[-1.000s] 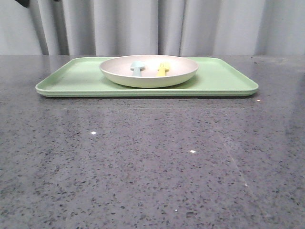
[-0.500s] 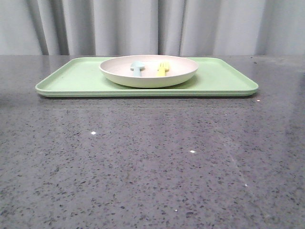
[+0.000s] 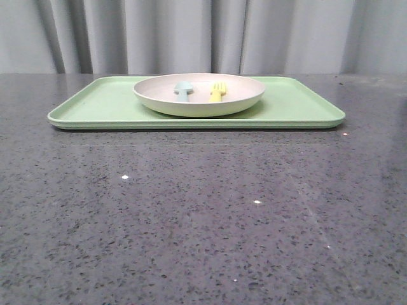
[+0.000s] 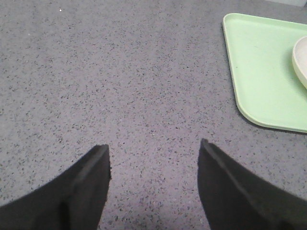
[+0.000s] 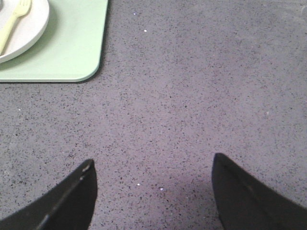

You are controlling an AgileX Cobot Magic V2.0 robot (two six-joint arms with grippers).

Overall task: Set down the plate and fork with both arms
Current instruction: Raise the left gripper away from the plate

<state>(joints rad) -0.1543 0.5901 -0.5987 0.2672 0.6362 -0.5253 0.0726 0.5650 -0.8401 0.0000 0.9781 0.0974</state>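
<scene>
While both arms are hanging off to either side of the tray (image 3: 95,105), the plate (image 3: 198,95) is sitting mid-tray with the fork (image 3: 217,92) lying inside it beside a spoon (image 3: 183,89), seemingly laid out as a finished setting. Left gripper (image 4: 153,158) and right gripper (image 5: 151,172) are both spread wide, holding nothing, over bare desk (image 3: 203,222) just off the tray's corners, probably clear of contact.

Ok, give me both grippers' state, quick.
Left gripper: open, holding nothing, over bare table beside the tray.
Right gripper: open, holding nothing, over bare table.
</scene>
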